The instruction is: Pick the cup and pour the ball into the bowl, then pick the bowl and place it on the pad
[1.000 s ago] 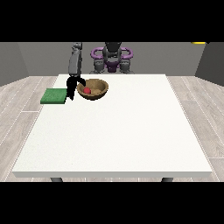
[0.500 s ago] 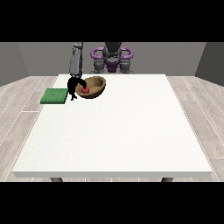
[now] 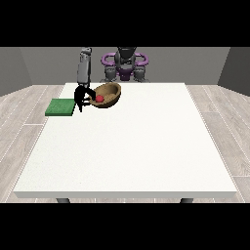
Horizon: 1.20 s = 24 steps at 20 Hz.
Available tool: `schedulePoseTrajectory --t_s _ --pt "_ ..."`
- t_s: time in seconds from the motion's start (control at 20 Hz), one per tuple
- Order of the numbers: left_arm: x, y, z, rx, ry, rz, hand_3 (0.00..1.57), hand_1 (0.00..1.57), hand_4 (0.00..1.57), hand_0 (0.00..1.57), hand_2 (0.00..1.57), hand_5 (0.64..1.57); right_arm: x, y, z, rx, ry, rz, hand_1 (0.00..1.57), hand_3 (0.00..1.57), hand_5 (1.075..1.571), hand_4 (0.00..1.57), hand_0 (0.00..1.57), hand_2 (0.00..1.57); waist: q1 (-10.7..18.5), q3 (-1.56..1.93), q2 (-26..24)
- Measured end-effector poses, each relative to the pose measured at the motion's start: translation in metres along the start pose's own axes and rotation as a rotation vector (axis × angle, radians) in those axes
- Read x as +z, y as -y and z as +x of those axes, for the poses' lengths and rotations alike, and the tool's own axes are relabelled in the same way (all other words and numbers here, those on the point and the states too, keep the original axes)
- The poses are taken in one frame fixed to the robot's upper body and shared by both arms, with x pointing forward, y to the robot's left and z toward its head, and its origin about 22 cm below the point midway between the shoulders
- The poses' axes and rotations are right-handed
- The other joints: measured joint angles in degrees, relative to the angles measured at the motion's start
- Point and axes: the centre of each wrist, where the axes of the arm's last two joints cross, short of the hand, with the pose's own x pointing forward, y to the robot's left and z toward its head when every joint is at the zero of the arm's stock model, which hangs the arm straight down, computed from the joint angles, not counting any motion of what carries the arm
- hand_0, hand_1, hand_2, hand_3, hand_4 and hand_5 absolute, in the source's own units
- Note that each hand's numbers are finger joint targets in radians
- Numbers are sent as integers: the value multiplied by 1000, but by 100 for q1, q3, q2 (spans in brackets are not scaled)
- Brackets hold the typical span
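A brown wooden bowl (image 3: 110, 94) hangs tilted just above the table's far left part, its opening turned towards the camera. A red ball (image 3: 99, 98) lies inside it near the left rim. The black hand at the view's left (image 3: 80, 97) grips the bowl's left rim with curled fingers, at the end of a grey forearm reaching down. A flat green pad (image 3: 60, 107) lies on the table just left of that hand. No cup shows, and the other hand is out of sight.
The robot's purple and grey torso (image 3: 125, 63) stands behind the white table (image 3: 127, 146). Grey floor surrounds the table on both sides.
The hand has lifted the bowl and tipped it more steeply. The ball has stayed at the bowl's left side.
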Motion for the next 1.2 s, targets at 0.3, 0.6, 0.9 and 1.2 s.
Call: schedulePoseTrajectory --t_s 0.3,0.6,0.9,1.2 --pt "11 -18 -17 6 -79 32 0 0 1199 0 0 1539 -21 25 28 158 -160 -4 1571 1025 1558 1044 1571 1571 -222 108 -335" --pt "35 -42 -44 -15 -138 102 0 0 1201 0 0 1544 -57 61 86 318 -246 -10 1571 712 1566 1056 1571 1571 -667 124 -573" --pt "47 -59 -47 -19 -162 134 0 0 1205 0 0 1543 -79 100 136 350 -248 -22 1571 585 1564 1094 1571 1571 -916 136 -650" --pt "60 -71 -55 -26 -114 154 0 0 1211 0 0 1554 -89 129 164 318 -212 -41 1571 532 1564 1099 1571 1571 -953 140 -307"
